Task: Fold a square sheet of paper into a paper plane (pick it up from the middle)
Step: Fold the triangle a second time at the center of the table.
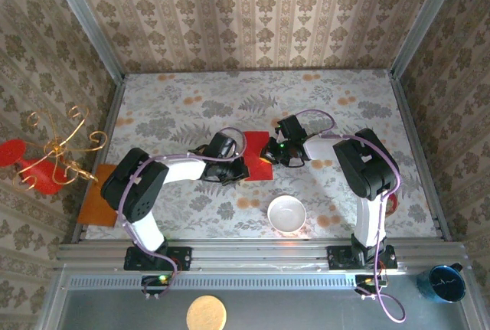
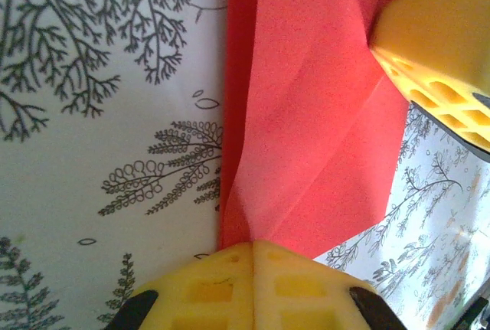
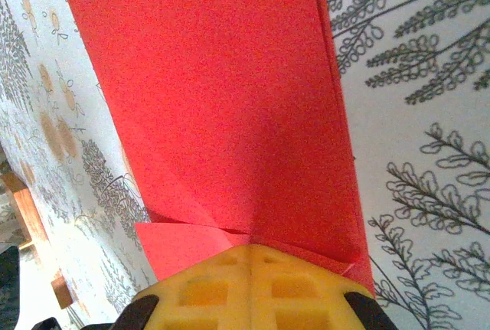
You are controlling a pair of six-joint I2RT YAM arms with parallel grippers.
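One sheet point(image 1: 256, 141) between two grippers point(image 2: 253, 247) point(image 3: 250, 250)

No legible text, label, brand, number or sign anywhere.

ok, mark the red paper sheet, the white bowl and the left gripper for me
square sheet of paper point(image 3: 214, 100), right wrist view, its broad flat face.
white bowl point(image 1: 286, 213), top view, bare inside.
left gripper point(image 2: 253, 247), left wrist view, seam where its shut fingertips meet at the paper's edge.
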